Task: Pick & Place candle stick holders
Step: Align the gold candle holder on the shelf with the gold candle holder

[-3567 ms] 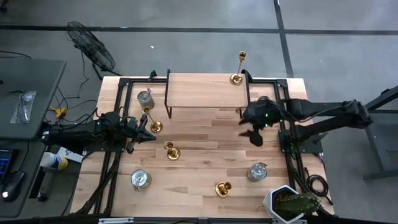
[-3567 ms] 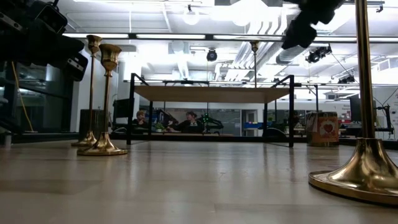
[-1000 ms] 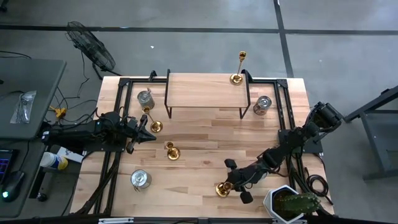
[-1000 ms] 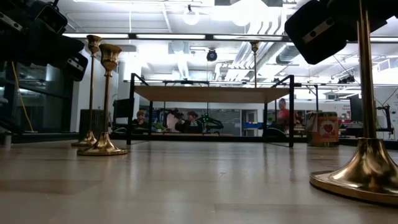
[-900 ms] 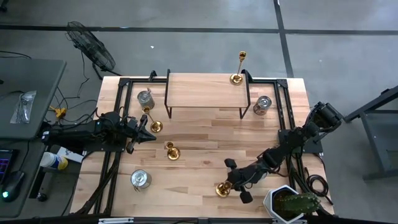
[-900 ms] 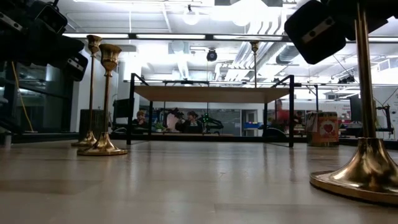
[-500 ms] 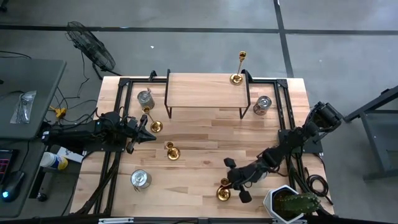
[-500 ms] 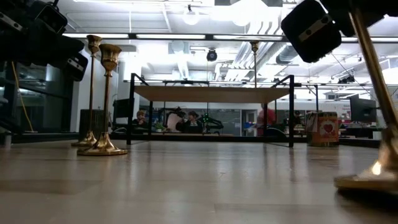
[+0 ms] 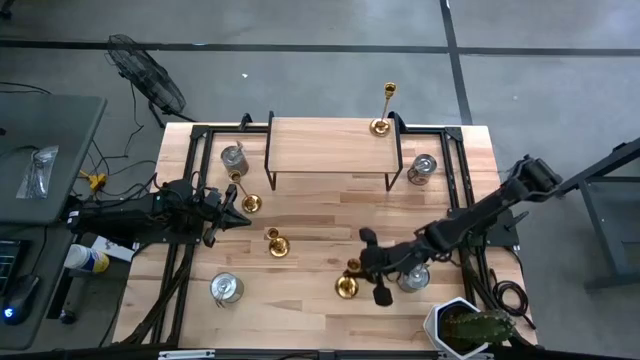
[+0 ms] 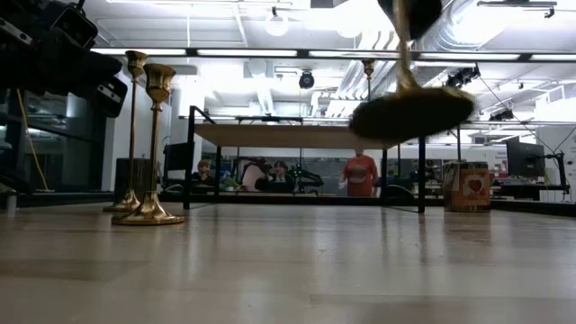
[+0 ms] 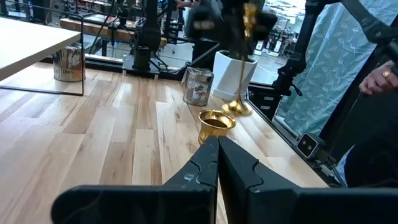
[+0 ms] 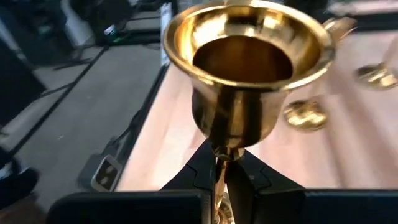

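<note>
Four gold candle stick holders show. One (image 9: 243, 200) stands on its base just past my left gripper (image 9: 236, 215), which is shut and empty. One (image 9: 277, 242) stands at the table's middle; its cup shows in the left wrist view (image 11: 216, 122). One (image 9: 381, 122) stands at the right end of the raised shelf (image 9: 330, 145). My right gripper (image 9: 360, 272) is shut on the fourth (image 9: 347, 286), toward the near right. My right gripper pinches the candle stick holder's thin stem (image 12: 219, 167) between its two fingers, just below the cup top (image 12: 244, 59). The fingers come about level from the table's right, across the stem. The holder hangs nearly upright, its round base (image 10: 410, 113) lifted clear of the table.
Silver jars stand at the far left (image 9: 233, 157), far right (image 9: 423, 168), near left (image 9: 226, 288) and near right (image 9: 413, 277), the last close beside my right gripper. A potted plant (image 9: 466, 326) sits at the near right corner. People move in the room behind.
My right gripper has risen and gone a little toward the table's left and far edge, holding the candle stick holder. The holder first tipped on its base, then came clear of the table and now hangs in the air.
</note>
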You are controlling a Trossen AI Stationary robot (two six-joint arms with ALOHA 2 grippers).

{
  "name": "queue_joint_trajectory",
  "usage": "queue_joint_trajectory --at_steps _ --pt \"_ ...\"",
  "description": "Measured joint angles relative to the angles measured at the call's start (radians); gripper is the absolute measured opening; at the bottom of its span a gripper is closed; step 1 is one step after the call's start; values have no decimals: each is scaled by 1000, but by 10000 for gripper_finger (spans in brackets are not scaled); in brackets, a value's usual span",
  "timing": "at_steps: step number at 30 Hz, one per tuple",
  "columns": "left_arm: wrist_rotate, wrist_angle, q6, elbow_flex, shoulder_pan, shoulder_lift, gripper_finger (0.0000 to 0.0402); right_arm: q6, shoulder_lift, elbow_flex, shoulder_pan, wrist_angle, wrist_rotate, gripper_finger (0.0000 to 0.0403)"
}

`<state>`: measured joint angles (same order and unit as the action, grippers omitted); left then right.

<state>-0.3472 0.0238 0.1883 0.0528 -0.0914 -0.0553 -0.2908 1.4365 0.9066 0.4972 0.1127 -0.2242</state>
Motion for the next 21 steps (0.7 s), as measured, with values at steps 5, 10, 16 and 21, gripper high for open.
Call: queue_joint_trajectory --at_steps 5,10,16,21 --pt "0 0 0 0 0 0 0 28 -88 39 -62 -121 -37 13" --pt "0 0 0 0 0 0 0 34 -188 41 -154 -205 -36 14" --pt "0 0 0 0 0 0 0 35 -287 41 -289 -271 -36 14" --pt "0 0 0 0 0 0 0 35 -367 41 -425 -335 -36 12"
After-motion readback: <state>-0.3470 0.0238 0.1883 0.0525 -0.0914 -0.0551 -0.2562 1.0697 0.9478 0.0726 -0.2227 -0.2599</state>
